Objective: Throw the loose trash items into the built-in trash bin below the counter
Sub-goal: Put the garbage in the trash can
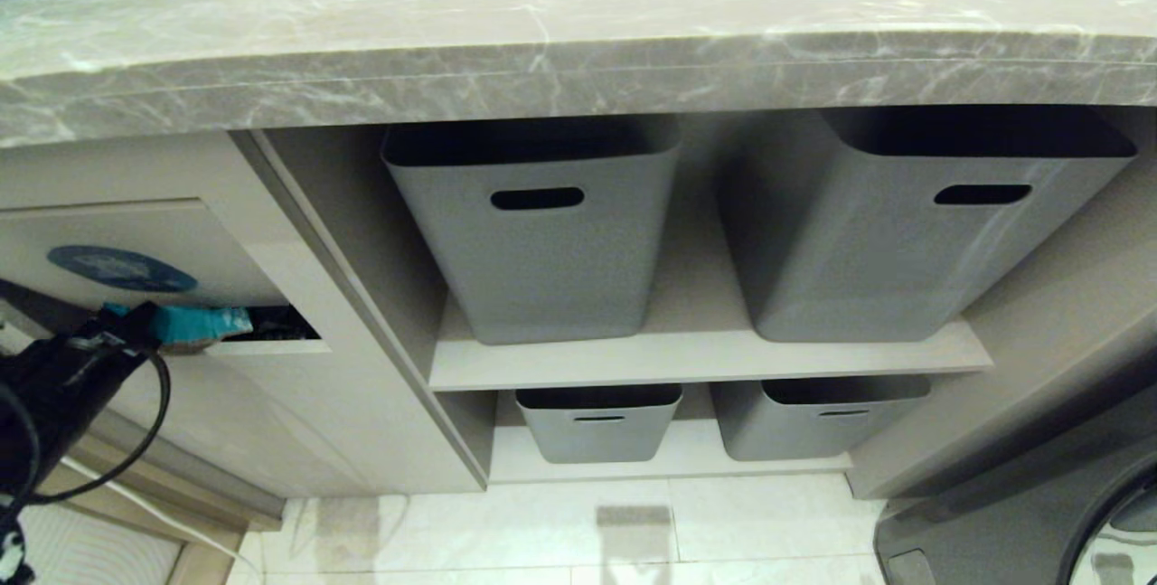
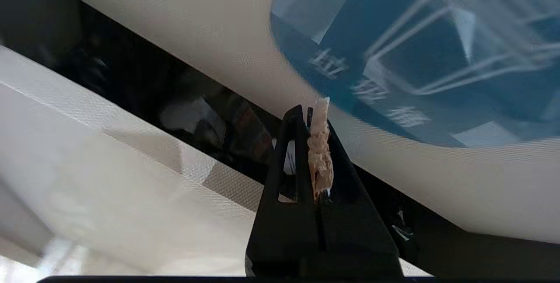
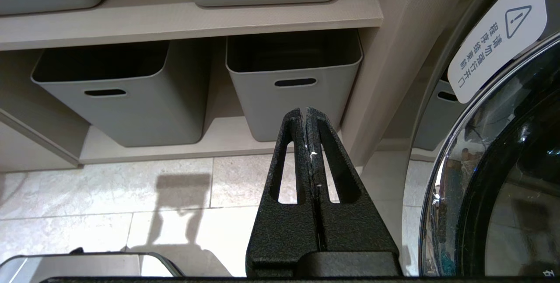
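1. Warm, even indoor light; pale glare streaks lie on the marble tabletop (image 1: 578, 15), whose front edge bows from lens distortion.
2. The grey baskets' (image 1: 542, 241) mouths sit in deep shadow.
3. Soft shadows fall on the floor tiles (image 3: 131, 213).
4. The blue sticker (image 2: 420, 51) is smeared by blur.
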Motion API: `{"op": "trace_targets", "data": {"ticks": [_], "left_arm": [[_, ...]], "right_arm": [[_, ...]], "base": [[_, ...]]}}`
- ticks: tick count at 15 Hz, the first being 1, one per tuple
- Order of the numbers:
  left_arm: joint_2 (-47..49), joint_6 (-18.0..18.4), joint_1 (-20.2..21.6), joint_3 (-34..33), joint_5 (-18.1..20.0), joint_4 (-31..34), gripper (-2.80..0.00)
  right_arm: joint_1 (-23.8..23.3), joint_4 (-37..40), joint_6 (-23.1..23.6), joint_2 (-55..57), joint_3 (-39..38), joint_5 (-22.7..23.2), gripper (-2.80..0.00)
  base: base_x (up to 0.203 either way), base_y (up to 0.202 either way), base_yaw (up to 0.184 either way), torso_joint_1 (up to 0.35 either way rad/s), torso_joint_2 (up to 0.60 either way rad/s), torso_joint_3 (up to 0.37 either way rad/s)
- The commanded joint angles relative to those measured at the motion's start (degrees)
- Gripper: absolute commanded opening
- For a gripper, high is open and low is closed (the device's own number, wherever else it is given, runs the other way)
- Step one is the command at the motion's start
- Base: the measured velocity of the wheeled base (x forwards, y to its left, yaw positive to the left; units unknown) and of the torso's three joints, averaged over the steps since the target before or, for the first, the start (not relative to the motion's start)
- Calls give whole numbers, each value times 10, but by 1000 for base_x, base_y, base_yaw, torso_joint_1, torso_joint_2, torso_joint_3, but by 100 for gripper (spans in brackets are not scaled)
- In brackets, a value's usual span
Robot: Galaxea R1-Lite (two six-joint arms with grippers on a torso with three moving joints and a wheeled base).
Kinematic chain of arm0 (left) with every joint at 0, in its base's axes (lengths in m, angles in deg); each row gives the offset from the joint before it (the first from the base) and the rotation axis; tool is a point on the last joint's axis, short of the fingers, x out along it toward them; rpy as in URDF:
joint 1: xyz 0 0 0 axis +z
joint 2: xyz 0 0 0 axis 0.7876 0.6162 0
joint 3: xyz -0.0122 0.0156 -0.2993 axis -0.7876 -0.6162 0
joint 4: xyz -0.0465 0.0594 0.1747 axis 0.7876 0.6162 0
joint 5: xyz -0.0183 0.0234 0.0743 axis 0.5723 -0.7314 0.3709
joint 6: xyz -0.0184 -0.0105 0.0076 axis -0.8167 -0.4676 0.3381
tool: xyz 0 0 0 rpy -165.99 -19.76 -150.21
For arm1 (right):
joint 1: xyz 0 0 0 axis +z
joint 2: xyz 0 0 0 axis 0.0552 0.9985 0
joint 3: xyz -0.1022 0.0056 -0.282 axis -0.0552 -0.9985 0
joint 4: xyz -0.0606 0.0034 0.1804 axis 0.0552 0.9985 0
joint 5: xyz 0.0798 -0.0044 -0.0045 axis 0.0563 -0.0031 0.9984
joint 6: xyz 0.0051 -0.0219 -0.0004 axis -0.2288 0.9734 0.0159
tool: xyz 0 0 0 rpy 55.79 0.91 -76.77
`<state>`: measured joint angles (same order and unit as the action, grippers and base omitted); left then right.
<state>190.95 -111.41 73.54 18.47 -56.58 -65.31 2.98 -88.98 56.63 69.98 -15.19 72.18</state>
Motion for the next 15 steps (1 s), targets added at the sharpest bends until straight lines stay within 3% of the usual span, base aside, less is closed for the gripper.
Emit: {"op": "trace_targets", "data": {"ticks": [1, 9, 14, 15], "left_arm": [[23, -7, 0, 9, 10, -6, -280], [47, -16, 1, 107, 28, -6, -280], [49, -16, 1, 107, 29, -6, -280], [49, -16, 1, 108, 29, -6, -4]], "right_arm": [[0, 0, 0, 1, -1, 0, -280], [0, 0, 0, 1, -1, 0, -280], [0, 0, 0, 1, -1, 0, -280], [0, 0, 0, 1, -1, 0, -280]], "base": [[0, 0, 0, 0, 0, 0], [0, 0, 0, 0, 0, 0], [0, 0, 0, 0, 0, 0], [0, 0, 0, 0, 0, 0]]}}
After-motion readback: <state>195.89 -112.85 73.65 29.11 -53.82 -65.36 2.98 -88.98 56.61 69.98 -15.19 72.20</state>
